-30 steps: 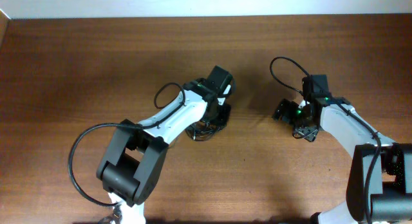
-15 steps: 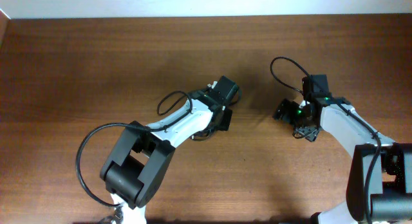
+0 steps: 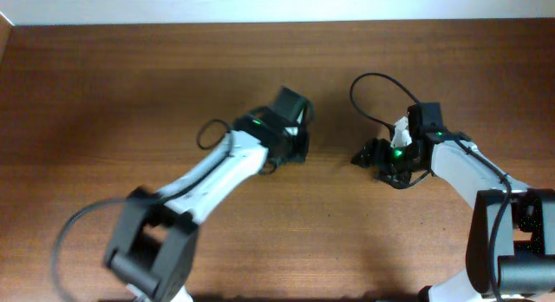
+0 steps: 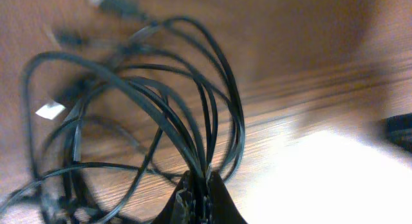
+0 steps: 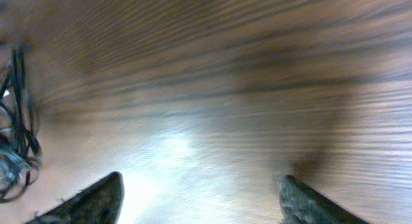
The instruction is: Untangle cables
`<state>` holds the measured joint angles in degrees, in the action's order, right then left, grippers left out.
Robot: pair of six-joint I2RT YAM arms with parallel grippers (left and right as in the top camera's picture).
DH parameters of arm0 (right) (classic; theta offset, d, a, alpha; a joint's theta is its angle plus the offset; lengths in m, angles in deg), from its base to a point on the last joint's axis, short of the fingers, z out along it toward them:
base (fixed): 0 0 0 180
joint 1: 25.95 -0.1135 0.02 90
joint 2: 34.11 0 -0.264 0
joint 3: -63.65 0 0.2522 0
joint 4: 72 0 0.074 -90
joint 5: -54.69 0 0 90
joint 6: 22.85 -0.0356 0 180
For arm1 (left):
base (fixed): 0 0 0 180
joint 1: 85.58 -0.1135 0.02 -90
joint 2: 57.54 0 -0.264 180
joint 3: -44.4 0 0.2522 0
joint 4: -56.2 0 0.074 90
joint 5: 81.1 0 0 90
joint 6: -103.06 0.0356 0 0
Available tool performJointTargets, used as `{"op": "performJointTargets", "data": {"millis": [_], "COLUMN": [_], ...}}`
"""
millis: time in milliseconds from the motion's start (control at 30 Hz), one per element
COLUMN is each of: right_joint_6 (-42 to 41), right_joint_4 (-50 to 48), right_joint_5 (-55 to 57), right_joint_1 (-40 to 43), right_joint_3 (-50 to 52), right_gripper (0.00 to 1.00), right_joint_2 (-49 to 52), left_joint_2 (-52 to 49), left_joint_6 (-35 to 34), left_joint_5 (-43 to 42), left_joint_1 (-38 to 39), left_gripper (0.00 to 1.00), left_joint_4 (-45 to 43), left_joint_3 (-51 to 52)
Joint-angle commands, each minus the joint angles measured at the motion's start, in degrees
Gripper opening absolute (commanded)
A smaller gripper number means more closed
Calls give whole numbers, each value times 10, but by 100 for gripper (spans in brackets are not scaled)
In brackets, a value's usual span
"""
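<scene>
The cables (image 4: 161, 108) form a tangle of thin black loops on the wooden table, with a white-tipped plug (image 4: 50, 110) at the left of the left wrist view. My left gripper (image 4: 201, 188) is shut on several strands where the loops converge. Overhead, the left gripper (image 3: 293, 147) sits at the table's middle and covers most of the tangle. My right gripper (image 5: 203, 201) is open with only bare wood between its fingers. A part of the cables (image 5: 16, 143) shows at that view's left edge. Overhead, the right gripper (image 3: 364, 154) lies to the right of the left one, apart from it.
A thick black cable (image 3: 373, 89) arcs from the right arm over the table behind the right gripper. Another loops off the left arm (image 3: 212, 128). The wooden table (image 3: 130, 85) stretches out at the left and back.
My left gripper has shut on the cable strands and has risen slightly. The right gripper has slid left toward the middle, its jaws slightly narrower.
</scene>
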<state>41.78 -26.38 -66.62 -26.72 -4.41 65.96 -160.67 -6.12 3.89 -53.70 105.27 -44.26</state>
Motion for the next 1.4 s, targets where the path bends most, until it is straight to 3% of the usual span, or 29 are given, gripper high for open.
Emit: {"op": "performJointTargets", "data": {"millis": [0,100,200,267,467,567,700,833,900,933,967,1033,1100,1167,1367], "right_joint_6": [39,44,39,33,-69,-133,-269,-329,-339,-339,-338,-318,-259,-197,-196], "right_joint_4": [-29,-77,-101,-100,-101,-100,-103,-141,-176,-178,-177,-176,-174,-166,-102], "right_joint_5": [-189,-341,-380,-386,-383,-340,-249,-206,-176,-156,-139,-95,-68,-38,105], "right_joint_1": [0,0,0,-4,-37,-59,-97,-117,-125,-127,-128,-128,-128,-127,-127], "right_joint_3": [5,5,5,5,5,5,5,5,5,5,5,5,5,5,5], "right_gripper": [76,77,85,85,85,76,65,64,52,39,33,6,4,4,4], "right_joint_2": [7,7,7,7,7,7,7,7,7,7,7,7,7,7,7], "left_joint_2": [71,64,52,34,-51,-64,-64,-64,-64,-64,-64,-64,-64,-64,-64], "left_joint_6": [36,108,176,221,236,308,346,358,361,365,365,364,363,291,147], "left_joint_5": [-209,-388,-421,-458,-482,-564,-575,-602,-650,-664,-667,-648,-583,-477,-252], "left_joint_1": [-73,-140,-168,-174,-174,-174,-174,-174,-174,-174,-174,-174,-174,-174,-187], "left_gripper": [0,0,0,0,0,0,0,0,0,0,0,0,0,0,0], "left_joint_4": [0,8,35,45,7,7,7,7,7,7,7,7,7,0,-1], "left_joint_3": [-18,-16,-10,-9,-9,-10,-10,-10,-10,-10,-10,-10,-10,-10,-10]}}
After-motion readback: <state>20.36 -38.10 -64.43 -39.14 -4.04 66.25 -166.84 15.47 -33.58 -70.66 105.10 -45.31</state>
